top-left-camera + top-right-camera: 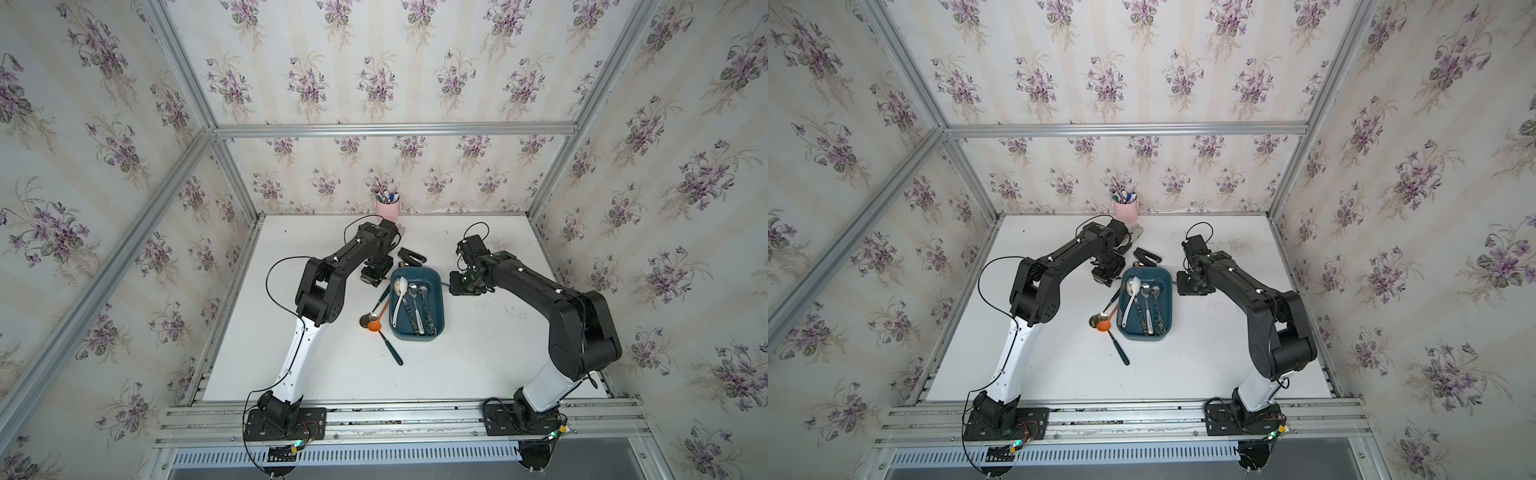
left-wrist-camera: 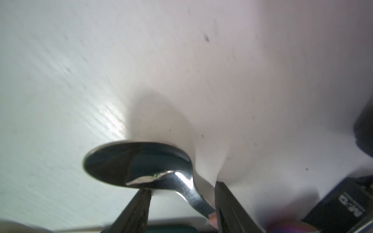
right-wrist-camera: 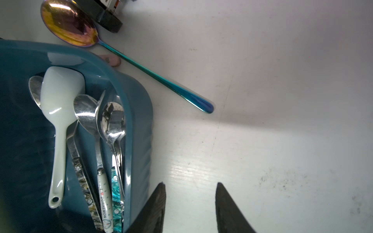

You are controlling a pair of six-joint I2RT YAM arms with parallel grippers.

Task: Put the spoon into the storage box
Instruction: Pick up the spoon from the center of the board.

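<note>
The spoon (image 2: pixel 141 163), with a steel bowl, is lying on the table (image 1: pixel 478 353) outside the box (image 1: pixel 436 286), just beside its far left corner. Its handle is turning pink near one finger. The left gripper (image 2: pixel 181 188) is reaching down over it in both top views (image 1: pixel 376 277) (image 1: pixel 1108 275). Its fingers (image 2: pixel 139 207) are parted and standing either side of the spoon's neck. One is touching the handle and the other is sitting apart from it under the bowl's edge, so nothing is clamped.

Inside the box (image 3: pixel 137 121) a white spoon (image 3: pixel 58 113) and several steel ones (image 3: pixel 86 113) are lying lengthwise.

The right gripper (image 3: pixel 190 184) is hovering over bare table just beside the box's right wall, with its fingers spread and gripping nothing.

A rainbow spoon (image 3: pixel 68 24) is lying on the table past the box's far end, its bowl near a black stapler (image 1: pixel 412 257). An orange spoon (image 1: pixel 374 326) and dark-handled spoons (image 1: pixel 392 351) are lying crossed by the box's left wall. A pink cup (image 1: pixel 387 210) of pens is standing at the back wall.
</note>
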